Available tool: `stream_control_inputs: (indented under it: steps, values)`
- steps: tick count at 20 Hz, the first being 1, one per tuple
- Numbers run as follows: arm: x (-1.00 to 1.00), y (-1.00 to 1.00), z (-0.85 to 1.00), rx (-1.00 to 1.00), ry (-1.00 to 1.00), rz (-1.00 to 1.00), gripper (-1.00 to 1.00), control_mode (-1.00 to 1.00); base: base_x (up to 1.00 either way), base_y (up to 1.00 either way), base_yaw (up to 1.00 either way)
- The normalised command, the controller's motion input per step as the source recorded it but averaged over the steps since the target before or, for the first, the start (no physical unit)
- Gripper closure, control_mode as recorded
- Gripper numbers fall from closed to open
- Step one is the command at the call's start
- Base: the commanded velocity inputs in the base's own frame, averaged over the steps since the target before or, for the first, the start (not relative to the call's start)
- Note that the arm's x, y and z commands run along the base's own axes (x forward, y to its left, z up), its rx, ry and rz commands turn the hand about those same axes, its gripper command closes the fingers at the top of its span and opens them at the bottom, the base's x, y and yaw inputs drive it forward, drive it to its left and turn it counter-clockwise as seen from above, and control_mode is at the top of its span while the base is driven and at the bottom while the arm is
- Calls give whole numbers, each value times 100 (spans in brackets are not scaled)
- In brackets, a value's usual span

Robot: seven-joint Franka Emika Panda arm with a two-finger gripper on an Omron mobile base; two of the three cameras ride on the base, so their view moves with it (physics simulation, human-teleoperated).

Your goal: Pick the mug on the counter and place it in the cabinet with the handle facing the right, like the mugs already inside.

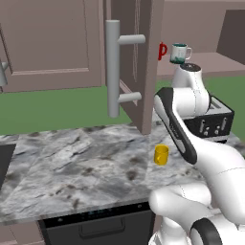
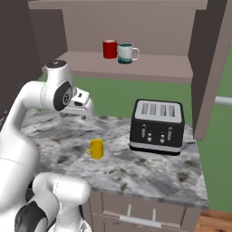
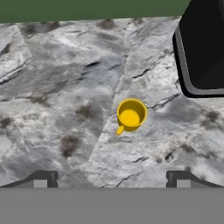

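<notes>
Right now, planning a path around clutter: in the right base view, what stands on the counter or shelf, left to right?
Yellow mug → red mug → white-and-teal mug → toaster.

two base views flank the arm, sharing the counter (image 1: 72,158); hand view looks down, seemingly from well above.

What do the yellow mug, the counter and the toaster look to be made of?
Mug: plain glossy yellow, probably glazed ceramic, though the flat render could be plastic. Counter: polished stone, grey-white marbling with dark veins. Toaster: black casing with brushed-metal-looking top and trim, silver knobs on its front.
</notes>
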Motion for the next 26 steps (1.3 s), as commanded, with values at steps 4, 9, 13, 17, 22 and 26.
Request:
stream_control_inputs:
  steps: [4,9,13,17,22,26]
  values:
    - [-10,5,-23,-3,0,-9,-100,-100,0,0,0]
    - [-3,6,-29,-3,0,-9,-100,-100,0,0,0]
    - [-1,2,-31,-2,0,-7,-100,-100,0,0,0]
    - [0,0,-36,0,0,-4,-100,-100,0,0,0]
    - [0,1,-41,0,0,-3,-100,-100,0,0,0]
    - [0,3,-46,0,0,-3,-100,-100,0,0,0]
